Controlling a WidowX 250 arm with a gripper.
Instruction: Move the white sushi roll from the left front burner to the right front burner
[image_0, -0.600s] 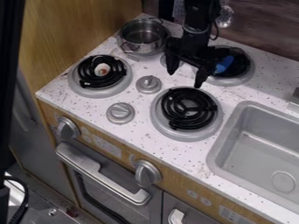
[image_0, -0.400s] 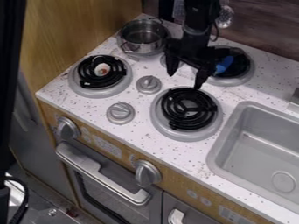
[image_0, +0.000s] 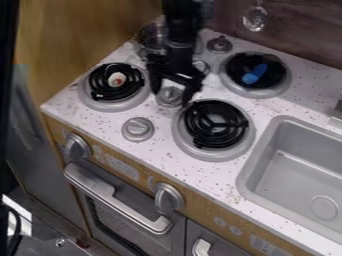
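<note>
**Hanging over the bench (image_0: 310, 95), with pincer (image_0: 172, 97) spread**

Camera view: enters from the top edge, left of centre, with the arm (image_0: 182, 25) nearly vertical. Points downward at the wrist, with fingers parted to either side of the small grey knob (image_0: 169, 98). Grips nothing visible; cannot tell whether in contact with that knob. Placed between the left burner (image_0: 137, 86) and the front right burner (image_0: 232, 117), with one fingertip overlapping the latter's upper left rim in the view. Partly covers the metal pot (image_0: 148, 48) at the back left.

Set around the arm: on the left burner, a small white-and-red piece (image_0: 116, 79); on the back right burner (image_0: 238, 62), a blue object (image_0: 255, 74), well apart from the pincer; nearer the front edge, a second grey knob (image_0: 137, 129); at right, a grey sink (image_0: 294, 167).
</note>
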